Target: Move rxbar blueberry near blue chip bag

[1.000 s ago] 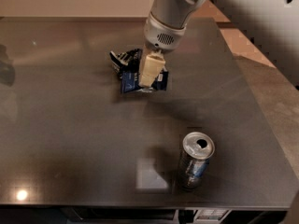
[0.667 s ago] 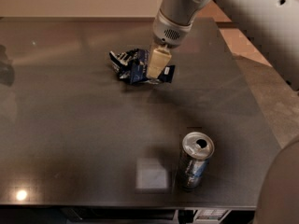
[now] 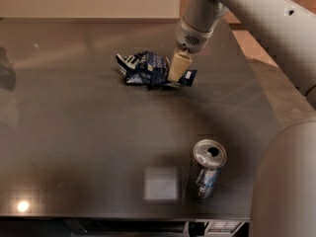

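Observation:
The blue chip bag [image 3: 140, 67], wrinkly blue foil with white markings, lies on the dark table [image 3: 74, 132] at the middle back. The rxbar blueberry [image 3: 186, 77], a small flat dark-blue wrapper, is just right of the bag, touching or almost touching its right edge, low over the table. My gripper [image 3: 178, 68] comes down from the upper right and is opening over the bar's left part, which it partly hides.
A silver drink can [image 3: 206, 170] stands upright near the table's front edge, right of centre. A pale square patch [image 3: 161, 183] shows on the table to the can's left. The table's right edge drops to a brown floor [image 3: 276, 83].
My gripper has moved to the right with the bar, from over the bag's right part to just beyond its right edge. The bag and the can have stayed in place.

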Motion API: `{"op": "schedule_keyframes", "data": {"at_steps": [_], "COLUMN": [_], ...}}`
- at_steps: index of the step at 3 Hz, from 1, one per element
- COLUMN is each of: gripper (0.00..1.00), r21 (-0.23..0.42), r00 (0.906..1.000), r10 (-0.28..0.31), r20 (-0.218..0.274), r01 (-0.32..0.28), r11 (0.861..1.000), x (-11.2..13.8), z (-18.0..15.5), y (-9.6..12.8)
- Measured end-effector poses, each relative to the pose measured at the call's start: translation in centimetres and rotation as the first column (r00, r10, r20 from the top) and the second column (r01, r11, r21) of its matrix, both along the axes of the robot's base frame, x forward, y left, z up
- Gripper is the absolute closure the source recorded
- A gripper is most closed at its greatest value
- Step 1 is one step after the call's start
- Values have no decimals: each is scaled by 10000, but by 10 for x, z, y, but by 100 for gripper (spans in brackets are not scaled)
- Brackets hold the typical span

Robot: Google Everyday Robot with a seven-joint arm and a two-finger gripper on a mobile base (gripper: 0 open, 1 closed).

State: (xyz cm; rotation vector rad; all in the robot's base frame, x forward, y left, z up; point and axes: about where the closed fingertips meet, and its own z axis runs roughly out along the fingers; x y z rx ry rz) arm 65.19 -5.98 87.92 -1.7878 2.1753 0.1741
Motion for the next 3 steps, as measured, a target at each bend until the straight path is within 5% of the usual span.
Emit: {"op": "schedule_keyframes", "data": {"at_steps": [2, 3], "gripper": [12, 0], "r21": [149, 150], "r00": [9995, 9995], "r10": [-266, -255], "r20": [182, 167], "r01": [263, 252], "r11": [9995, 9996], "x": [4, 5], "z": [-9, -11], "y": [-7, -6]}}
